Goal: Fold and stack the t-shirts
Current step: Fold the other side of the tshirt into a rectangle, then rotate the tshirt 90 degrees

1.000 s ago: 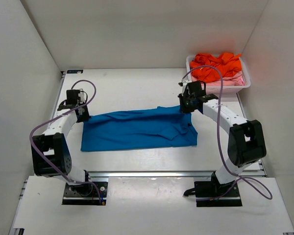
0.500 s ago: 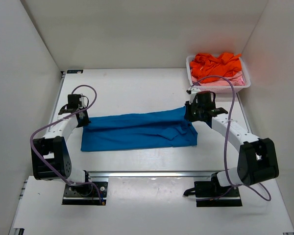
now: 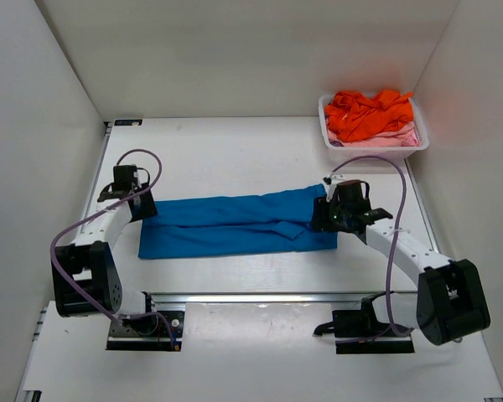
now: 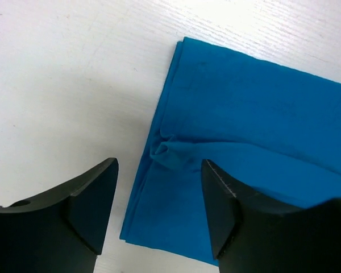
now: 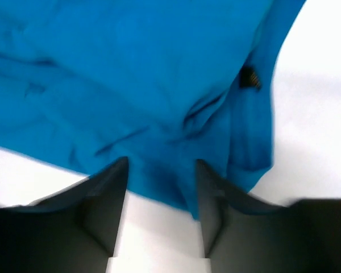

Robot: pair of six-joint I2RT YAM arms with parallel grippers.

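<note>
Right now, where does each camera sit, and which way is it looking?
Top external: high behind the robot, looking down; left gripper and right gripper show at the ends of the blue t-shirt.
Left wrist: on that wrist, facing down at the shirt's left end; own fingers show.
Right wrist: likewise, the right end; own fingers show.
Shared: all see the t-shirt.

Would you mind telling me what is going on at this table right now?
Two robot arms are folding a blue shirt, which lies on the table as a long band, folded lengthwise. The left claw hangs open over its left end and the right claw hangs open over its right end; neither grips the cloth. The orange shirts and a pink shirt wait in the white basket at the far right corner.
</note>
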